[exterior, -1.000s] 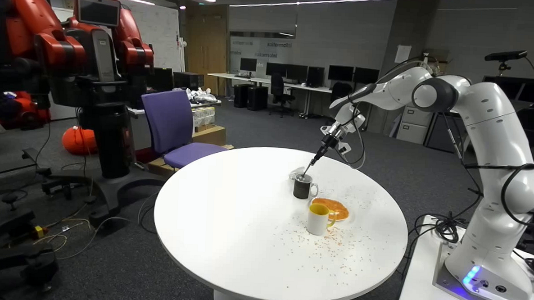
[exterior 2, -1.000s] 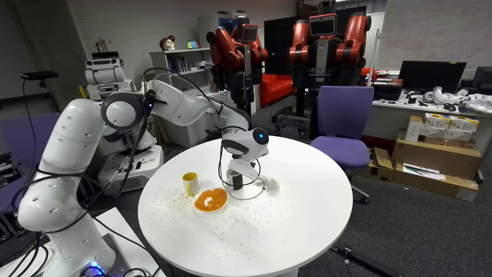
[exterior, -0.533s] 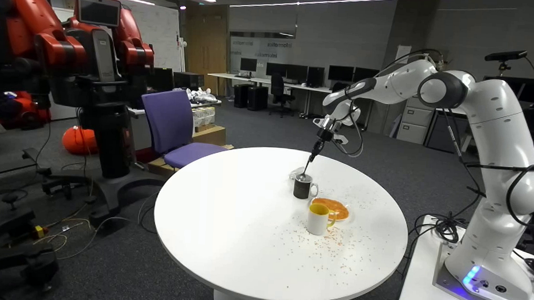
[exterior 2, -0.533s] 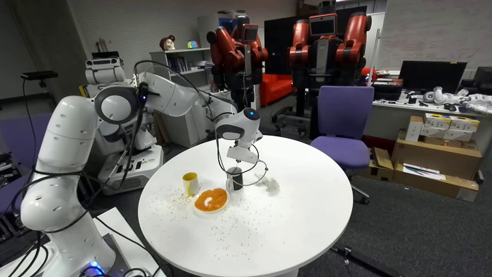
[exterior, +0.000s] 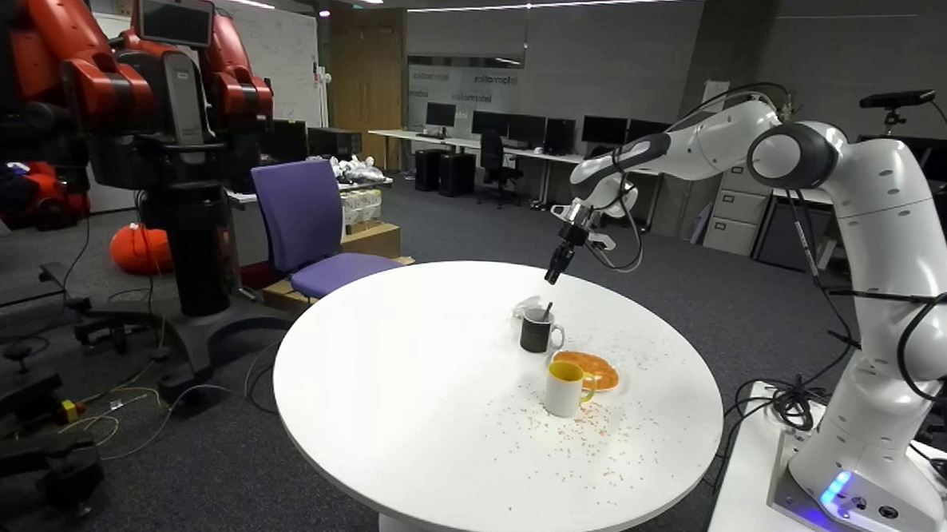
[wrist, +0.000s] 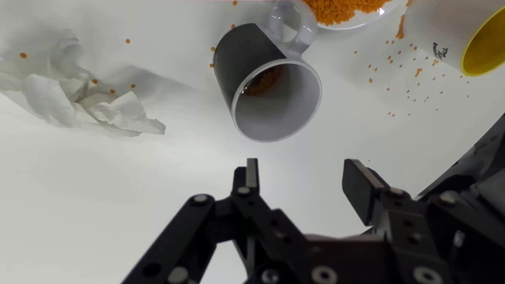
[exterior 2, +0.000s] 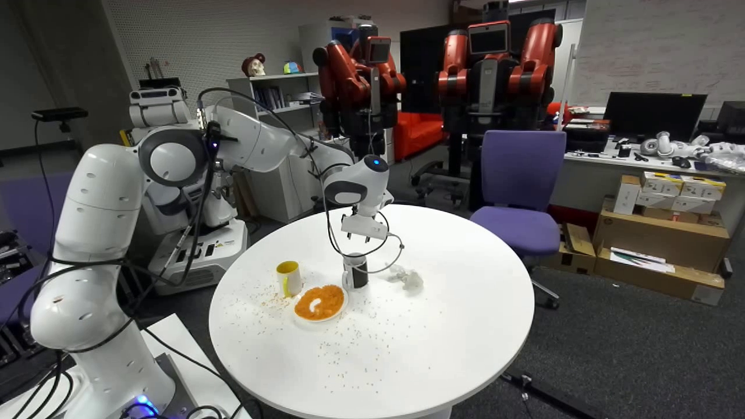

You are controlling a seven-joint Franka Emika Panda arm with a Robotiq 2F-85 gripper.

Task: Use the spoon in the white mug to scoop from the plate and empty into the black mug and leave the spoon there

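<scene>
The black mug (exterior: 533, 337) stands upright on the table, its white handle beside the plate. Only the end of the dark spoon (exterior: 547, 311) pokes above its rim in an exterior view; the wrist view shows no spoon. Orange grains lie inside this black mug (wrist: 240, 59). Above it, clear of mug and spoon, hangs my gripper (wrist: 300, 167), its jaws apart with nothing between them. The plate (exterior 2: 315, 305) bears orange grains with a bare patch in the middle. A white mug (exterior 2: 295, 280) with yellow inside and yellow handle stands near the plate.
Crumpled white tissue (wrist: 59, 96) lies by the black mug on the side away from the white mug. Loose grains (exterior: 590, 427) are scattered over the round table (exterior: 404, 391). A purple chair (exterior 2: 520, 221) stands close to the table's edge.
A half second ago my gripper held the spoon down in the black mug. Now its jaws have parted, the spoon leans in the mug, and the arm has risen a little.
</scene>
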